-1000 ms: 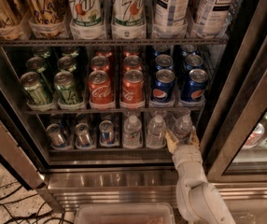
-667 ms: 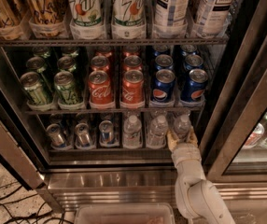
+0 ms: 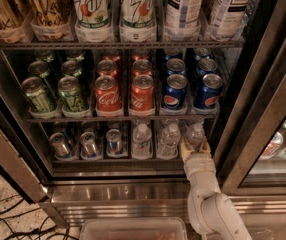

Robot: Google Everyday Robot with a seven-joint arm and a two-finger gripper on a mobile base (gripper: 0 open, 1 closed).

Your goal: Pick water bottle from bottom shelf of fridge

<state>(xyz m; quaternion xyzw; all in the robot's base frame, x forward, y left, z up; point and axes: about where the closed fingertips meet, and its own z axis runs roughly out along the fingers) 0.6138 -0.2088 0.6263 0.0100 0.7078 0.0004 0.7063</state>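
Note:
The fridge (image 3: 133, 196) stands open in front of me. On its bottom shelf (image 3: 108, 161) three small clear water bottles with white caps stand in lanes: left (image 3: 142, 139), middle (image 3: 169, 138) and rightmost (image 3: 195, 133). My gripper (image 3: 194, 147) reaches up from the white arm at the lower right, into the shelf, and sits at the base of the rightmost bottle. That bottle's lower part is hidden behind the gripper. The bottle stands upright in its lane.
Silver-blue cans (image 3: 89, 143) fill the shelf's left lanes. The rack above holds green cans (image 3: 73, 93), red cola cans (image 3: 107, 93) and blue cans (image 3: 175, 90). The glass door's frame (image 3: 263, 109) stands at right. A clear bin (image 3: 133, 229) lies below; cables (image 3: 3, 219) cross the floor at left.

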